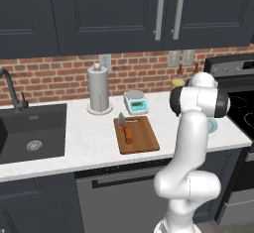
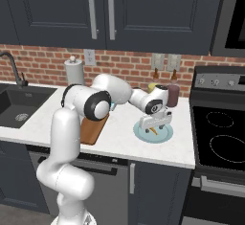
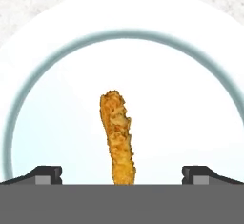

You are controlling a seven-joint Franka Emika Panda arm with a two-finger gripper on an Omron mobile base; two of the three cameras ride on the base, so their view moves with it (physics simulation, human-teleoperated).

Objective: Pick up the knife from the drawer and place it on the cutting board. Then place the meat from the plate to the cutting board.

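Meat (image 3: pixel 118 137), a rough-crusted, elongated tan-yellow strip, lies in the middle of your round, shallow pale-teal plate (image 2: pixel 165 134) on the white marbled bench (image 1: pixel 89 143). Your end effector (image 2: pixel 154 123) hangs right over that plate with its fingers (image 3: pixel 47 174) spread wide, one on each side of the strip, pinching nothing. Beside the plate, the flat brown wooden cutting board (image 1: pixel 144 140) carries the orange-handled knife (image 1: pixel 127 130). Behind the plate stands a dark maroon bottle (image 2: pixel 172 95).
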